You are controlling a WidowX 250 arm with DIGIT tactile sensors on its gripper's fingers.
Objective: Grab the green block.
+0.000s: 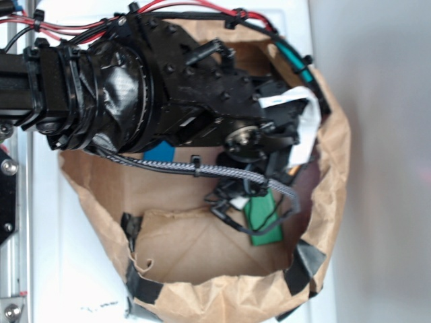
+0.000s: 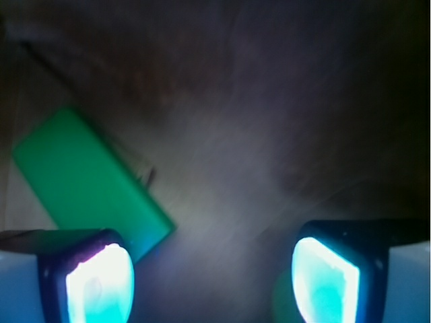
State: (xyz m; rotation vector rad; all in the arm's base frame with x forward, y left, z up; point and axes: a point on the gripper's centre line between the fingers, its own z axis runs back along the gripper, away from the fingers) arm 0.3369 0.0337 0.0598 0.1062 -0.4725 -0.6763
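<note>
The green block (image 1: 263, 219) lies flat on the floor of a brown paper bag (image 1: 202, 256), toward the side of the bag where a black tape patch (image 1: 304, 264) is stuck on the rim. In the exterior view the black robot arm (image 1: 161, 94) reaches over the bag and covers much of its inside; a braided grey cable (image 1: 202, 168) and thin black wires cross in front of the block, so only part of it shows. A small bit of a blue block (image 1: 160, 151) peeks out just under the arm, well apart from the green one.

In the wrist view the green block (image 2: 91, 182) sits tilted at the left, its lower corner just above the left fingertip (image 2: 101, 282). The gripper (image 2: 212, 279) has its two fingers spread wide with bare bag floor and the edge of something green between them; nothing is held. The block lies beside the gap, not inside it. The fingertips glow pale cyan and the bag floor is dim and blurred
</note>
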